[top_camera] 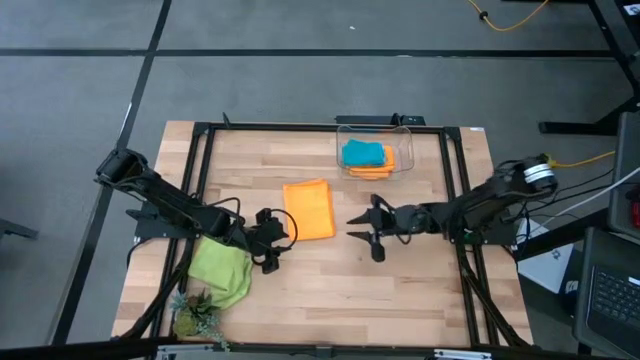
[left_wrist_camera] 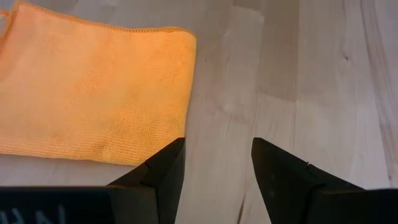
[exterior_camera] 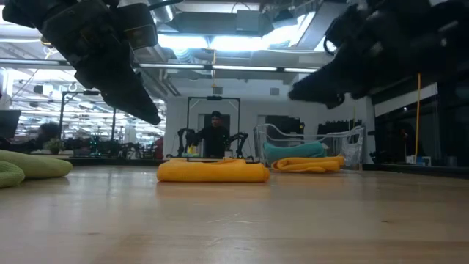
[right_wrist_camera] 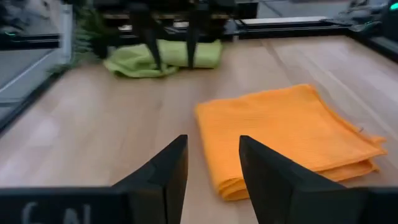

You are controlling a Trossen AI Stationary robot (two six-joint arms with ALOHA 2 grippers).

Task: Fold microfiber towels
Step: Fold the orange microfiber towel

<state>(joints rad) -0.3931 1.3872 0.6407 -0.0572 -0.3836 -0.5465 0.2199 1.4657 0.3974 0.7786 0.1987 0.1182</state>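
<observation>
A folded orange towel [top_camera: 308,208] lies flat on the wooden table [top_camera: 420,290] near its middle. My left gripper [top_camera: 283,240] hovers open just off the towel's near left corner [left_wrist_camera: 177,93], with nothing between its fingers. My right gripper [top_camera: 352,228] hovers open to the towel's right, pointing at its folded edge [right_wrist_camera: 230,180], also with nothing between its fingers. A crumpled lime green towel [top_camera: 222,268] lies at the near left under my left arm. A turquoise towel [top_camera: 362,152] sits on another orange one [top_camera: 385,165] inside a clear bin [top_camera: 405,135].
The clear bin stands at the table's far side, right of middle. A small green plant [top_camera: 195,318] sits at the near left corner. A black frame [top_camera: 200,150] runs around the tabletop. Bare wood shows along the near side, between and in front of the grippers.
</observation>
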